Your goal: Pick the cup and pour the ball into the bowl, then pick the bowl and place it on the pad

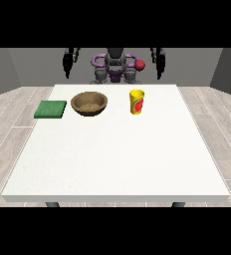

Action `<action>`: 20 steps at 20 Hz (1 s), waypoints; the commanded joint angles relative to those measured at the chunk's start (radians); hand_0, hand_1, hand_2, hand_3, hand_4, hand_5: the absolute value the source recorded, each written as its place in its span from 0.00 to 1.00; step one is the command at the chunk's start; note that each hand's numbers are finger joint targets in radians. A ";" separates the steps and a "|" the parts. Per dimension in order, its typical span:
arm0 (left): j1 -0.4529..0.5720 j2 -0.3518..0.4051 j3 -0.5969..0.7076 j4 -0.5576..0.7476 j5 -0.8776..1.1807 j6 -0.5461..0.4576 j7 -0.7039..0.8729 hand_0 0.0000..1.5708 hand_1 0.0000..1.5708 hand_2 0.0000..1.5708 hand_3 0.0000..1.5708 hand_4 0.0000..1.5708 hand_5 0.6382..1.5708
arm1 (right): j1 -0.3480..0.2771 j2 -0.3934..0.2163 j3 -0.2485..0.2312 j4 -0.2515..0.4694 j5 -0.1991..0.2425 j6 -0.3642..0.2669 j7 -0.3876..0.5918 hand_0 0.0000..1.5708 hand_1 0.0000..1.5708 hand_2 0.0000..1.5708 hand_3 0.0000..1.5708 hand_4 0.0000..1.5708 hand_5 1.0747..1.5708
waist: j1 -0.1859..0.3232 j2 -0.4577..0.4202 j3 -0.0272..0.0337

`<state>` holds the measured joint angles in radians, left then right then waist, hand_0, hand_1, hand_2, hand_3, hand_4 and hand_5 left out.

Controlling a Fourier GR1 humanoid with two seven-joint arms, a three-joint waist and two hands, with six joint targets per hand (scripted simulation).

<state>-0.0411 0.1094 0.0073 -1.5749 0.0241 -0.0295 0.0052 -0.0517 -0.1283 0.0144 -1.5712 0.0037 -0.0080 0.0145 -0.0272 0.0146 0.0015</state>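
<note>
the cup (137, 102) hides its contents, and both hands' fingers are too small to tell.

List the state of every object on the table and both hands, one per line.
cup: upright on the table, untouched; its contents cannot be seen.
bowl: upright, empty, beside the pad.
pad: flat on the table, nothing on it.
hand at the view's left: raised behind the table, holding nothing.
hand at the view's right: raised, holding nothing.

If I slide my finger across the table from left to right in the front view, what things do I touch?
Flat green square pad → round brown wooden bowl → yellow cup with red markings.
</note>
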 commanded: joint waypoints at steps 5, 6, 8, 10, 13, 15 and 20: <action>-0.011 0.035 0.019 -0.092 0.012 0.006 0.098 0.00 0.00 0.00 0.00 0.42 0.99 | -0.016 -0.041 -0.016 -0.092 -0.017 0.010 0.099 0.00 0.00 0.00 0.00 0.56 0.92 | 0.006 -0.265 -0.0003; -0.014 0.040 0.022 -0.102 0.016 0.005 0.113 0.00 0.00 0.00 0.00 0.42 0.99 | -0.018 -0.042 -0.017 -0.100 -0.021 0.010 0.114 0.00 0.00 0.00 0.00 0.56 0.92 | 0.008 -0.291 0.0004; 0.063 -0.104 -0.022 -0.129 0.094 0.105 0.255 0.00 0.00 0.00 0.00 0.41 0.99 | 0.082 0.036 -0.033 -0.152 -0.166 0.012 0.279 0.00 0.00 0.00 0.00 0.56 0.93 | -0.054 -0.416 -0.0015; 0.028 -0.106 -0.056 -0.181 0.098 0.167 0.392 0.00 0.00 0.00 0.00 0.40 0.99 | 0.089 0.051 -0.018 -0.191 -0.161 -0.024 0.352 0.00 0.00 0.00 0.00 0.55 0.92 | -0.046 -0.429 -0.0011; 0.052 -0.108 -0.114 -0.281 0.061 0.225 0.457 0.00 0.00 0.00 0.00 0.39 0.99 | 0.123 0.047 0.002 -0.287 -0.130 -0.064 0.433 0.00 0.00 0.00 0.00 0.55 0.92 | -0.029 -0.422 -0.0015; -0.066 -0.087 -0.075 -0.308 0.034 0.230 0.520 0.00 0.00 0.00 0.00 0.38 0.99 | 0.040 -0.002 -0.057 -0.364 -0.174 -0.054 0.499 0.00 0.00 0.00 0.00 0.52 0.94 | -0.039 -0.337 -0.0014; -0.158 -0.109 -0.139 -0.242 -0.036 0.293 0.315 0.00 0.00 0.00 0.00 0.38 0.98 | -0.021 0.023 -0.049 -0.379 -0.137 -0.062 0.383 0.00 0.00 0.00 0.00 0.48 0.96 | -0.050 -0.129 -0.0015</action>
<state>-0.1420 0.0088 -0.0871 -1.8306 0.0249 0.2199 0.3994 -0.0113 -0.0961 -0.0071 -1.9368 -0.1300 -0.0690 0.4218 -0.0811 -0.2258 0.0001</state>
